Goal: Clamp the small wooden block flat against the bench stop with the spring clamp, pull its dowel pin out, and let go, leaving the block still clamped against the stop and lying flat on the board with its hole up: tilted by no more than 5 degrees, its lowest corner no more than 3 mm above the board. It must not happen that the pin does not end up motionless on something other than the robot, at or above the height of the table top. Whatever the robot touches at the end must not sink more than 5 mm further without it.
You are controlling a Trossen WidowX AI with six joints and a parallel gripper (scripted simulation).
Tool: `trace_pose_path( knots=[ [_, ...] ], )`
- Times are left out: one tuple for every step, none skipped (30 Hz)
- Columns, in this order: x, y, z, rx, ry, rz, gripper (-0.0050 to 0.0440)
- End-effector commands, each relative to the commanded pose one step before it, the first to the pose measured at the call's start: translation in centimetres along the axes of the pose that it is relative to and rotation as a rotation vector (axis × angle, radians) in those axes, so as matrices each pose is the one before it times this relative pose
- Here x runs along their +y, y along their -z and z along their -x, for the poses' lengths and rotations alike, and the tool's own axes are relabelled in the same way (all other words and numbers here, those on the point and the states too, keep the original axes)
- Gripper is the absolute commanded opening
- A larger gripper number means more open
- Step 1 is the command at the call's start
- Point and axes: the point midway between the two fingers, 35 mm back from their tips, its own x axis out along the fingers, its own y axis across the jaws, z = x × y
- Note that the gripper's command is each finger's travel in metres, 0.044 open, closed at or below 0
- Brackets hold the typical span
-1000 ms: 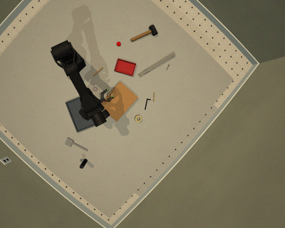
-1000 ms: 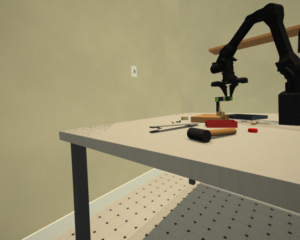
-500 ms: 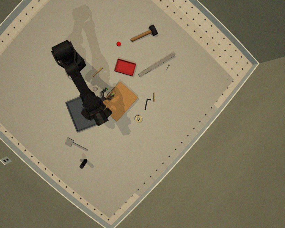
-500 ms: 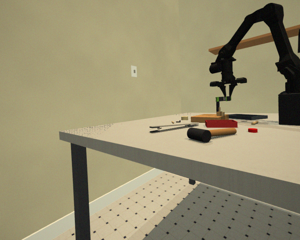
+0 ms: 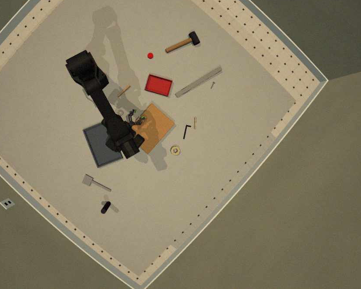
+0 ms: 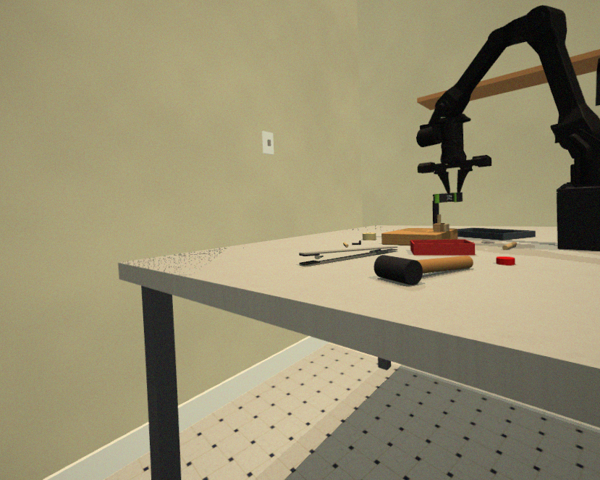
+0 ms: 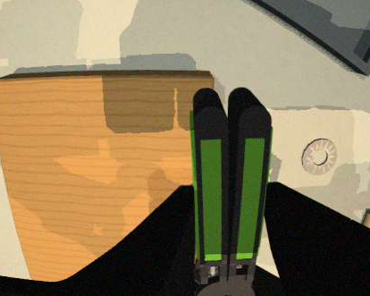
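Gripper fingers are pressing in on the spring clamp, and you are holding it with the gripper pointing down. You are squeezing its two green-and-black handles almost together, with a thin dark gap showing between them in the wrist view. From above, you are seeing the clamp's own jaws standing apart, their green tips separated. You are holding its body above the wooden board, with a dark part reaching down near the block.

The small wooden block is resting at the edge of the board nearest the washer, and its dowel pin is standing upright in it. You cannot tell from these views whether the clamp's jaws are touching the block, or whether the block is sitting flush against the stop.

As for markings, you are seeing small pale marks on the clamp's side in the exterior view, too tiny to read. The washer is lying beside the board, showing a pale radial pattern. You are finding no brand or writing that can be read.
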Motion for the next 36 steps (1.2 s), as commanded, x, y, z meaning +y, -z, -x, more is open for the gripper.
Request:
trace_pose_path(
  knots=[
    [0.292,0.283,0.192,0.00106,-0.00667,0.0356,0.0],
    [0.027,0.052,0.0,-0.00004,-0.00002,0.0083,0.0],
    [0.027,0.052,0.0,-0.00004,-0.00002,0.0083,0.0],
    [0.028,0.052,0.0,-0.00004,-0.00002,0.0083,0.0],
    [0.0,0.0,0.0,0.0,0.0,0.0,0.0],
    [0.0,0.0,0.0,0.0,0.0,0.0,0.0],
    [0.028,0.051,0.0,-0.00004,-0.00002,0.0083,0.0],
    [0.028,0.051,0.0,-0.00004,-0.00002,0.0083,0.0],
    [0.029,0.051,0.0,-0.00003,-0.00002,0.0083,0.0],
    [0.029,0.051,0.0,-0.00003,-0.00002,0.0083,0.0],
    [0.029,0.051,0.0,-0.00003,-0.00002,0.0083,0.0],
    [0.03,0.05,0.0,-0.00003,-0.00002,0.0083,0.0],
    [0.03,0.05,0.0,-0.00003,-0.00002,0.0083,0.0],
    [0.03,0.05,0.0,-0.00003,-0.00002,0.0083,0.0],
    [0.031,0.05,0.0,-0.00003,-0.00002,0.0083,0.0],
    [0.031,0.05,0.0,-0.00003,-0.00002,0.0083,0.0],
    [0.031,0.05,0.0,-0.00003,-0.00002,0.0083,0.0],
    [0.032,0.049,0.0,-0.00003,-0.00002,0.0083,0.0],
    [0.032,0.049,0.0,-0.00003,-0.00002,0.0083,0.0],
    [0.032,0.049,0.0,-0.00003,-0.00002,0.0083,0.0],
    [0.033,0.049,0.0,-0.00003,-0.00002,0.0083,0.0],
    [0.0,0.0,0.0,0.0,0.0,0.0,0.0],
    [0.0,0.0,0.0,0.0,0.0,0.0,0.0],
    [0.033,0.049,0.0,-0.00003,-0.00002,0.0083,0.0],
    [0.033,0.048,0.0,-0.00003,-0.00002,0.0083,0.0],
    [0.034,0.048,0.0,-0.00003,-0.00002,0.0083,0.0],
    [0.034,0.048,0.0,-0.00003,-0.00002,0.0083,0.0],
    [0.034,0.048,0.0,-0.00003,-0.00002,0.0083,0.0],
    [0.035,0.048,0.0,-0.00003,-0.00002,0.0083,0.0],
    [0.035,0.047,0.0,-0.00003,-0.00002,0.0083,0.0],
    [0.035,0.047,0.0,-0.00003,-0.00002,0.0083,0.0],
    [0.036,0.047,0.0,-0.00003,-0.00002,0.0083,0.0],
    [0.036,0.047,0.0,-0.00003,-0.00002,0.0083,0.0],
    [0.036,0.047,0.0,-0.00003,-0.00002,0.0083,0.0],
    [0.036,0.046,0.0,-0.00003,-0.00002,0.0083,0.0],
    [0.037,0.046,0.0,-0.00003,-0.00002,0.0083,0.0]
  ],
)
